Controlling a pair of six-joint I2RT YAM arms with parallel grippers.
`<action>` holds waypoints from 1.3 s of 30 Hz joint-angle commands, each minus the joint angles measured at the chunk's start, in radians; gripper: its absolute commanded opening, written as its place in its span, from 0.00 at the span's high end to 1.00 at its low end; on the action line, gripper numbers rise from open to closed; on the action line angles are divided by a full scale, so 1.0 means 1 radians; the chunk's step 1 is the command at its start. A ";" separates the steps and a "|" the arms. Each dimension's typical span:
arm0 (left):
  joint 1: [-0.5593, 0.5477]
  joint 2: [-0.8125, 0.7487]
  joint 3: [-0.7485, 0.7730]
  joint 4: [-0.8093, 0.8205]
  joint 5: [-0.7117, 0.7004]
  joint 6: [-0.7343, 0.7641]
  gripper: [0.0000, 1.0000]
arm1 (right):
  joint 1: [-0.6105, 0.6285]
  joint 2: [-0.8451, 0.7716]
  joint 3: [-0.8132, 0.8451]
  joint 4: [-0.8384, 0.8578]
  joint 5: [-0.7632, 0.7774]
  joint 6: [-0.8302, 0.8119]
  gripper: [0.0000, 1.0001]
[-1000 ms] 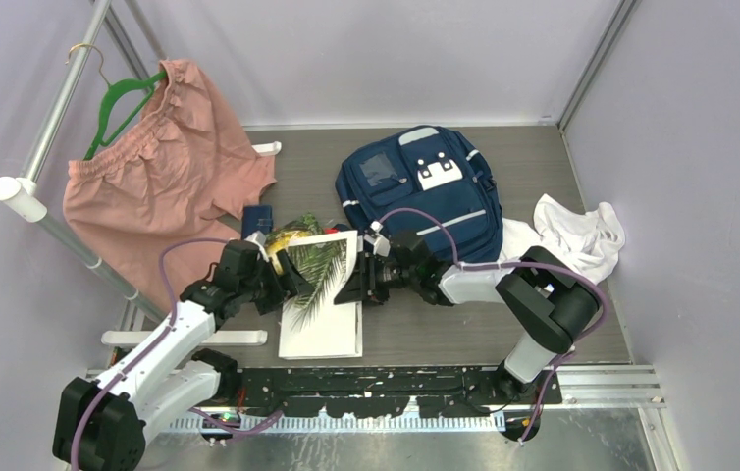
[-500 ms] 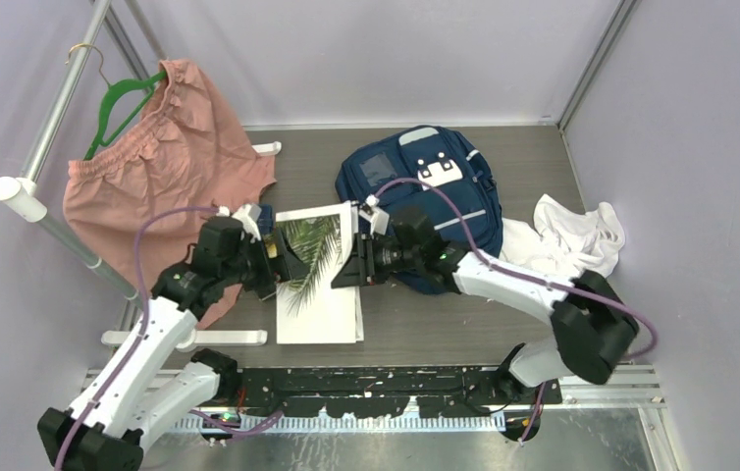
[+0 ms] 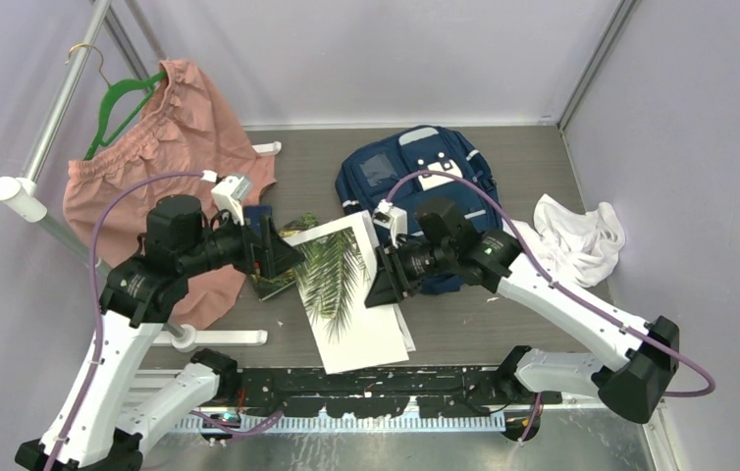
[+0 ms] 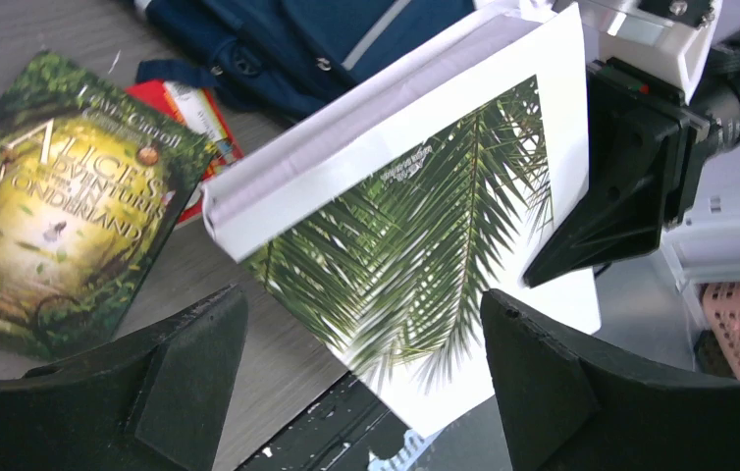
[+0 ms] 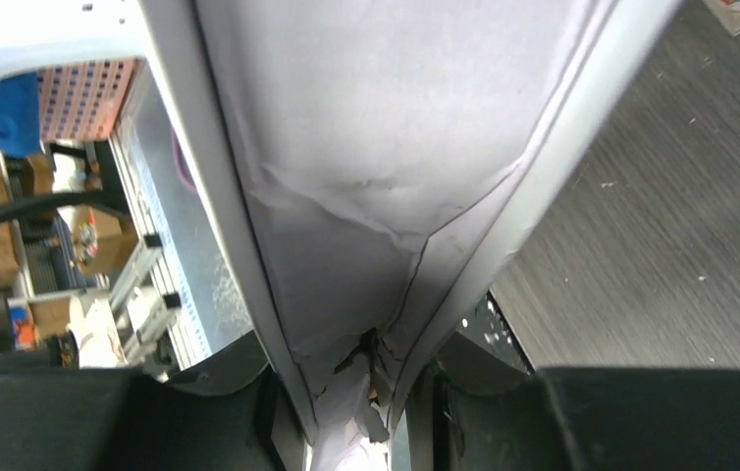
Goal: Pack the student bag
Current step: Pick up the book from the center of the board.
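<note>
Gripping one palm book [image 3: 346, 285] edge, right end effector [image 3: 384, 283] faces released left end effector [image 3: 283, 255].

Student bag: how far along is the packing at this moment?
Done: nothing visibly packed in the student bag. In hand: the right gripper holds the palm-leaf book lifted, tilted; the left gripper is open, apart. Left: that book and the Alice book on the table.

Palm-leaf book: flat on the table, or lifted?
Lifted and tilted: the right tool clamps the palm-leaf book at its edge, and the left wrist view shows it off the table.
</note>
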 commanded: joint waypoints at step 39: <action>0.037 0.220 0.087 0.053 0.627 0.055 0.16 | 0.022 -0.145 0.014 -0.105 -0.425 -0.216 0.80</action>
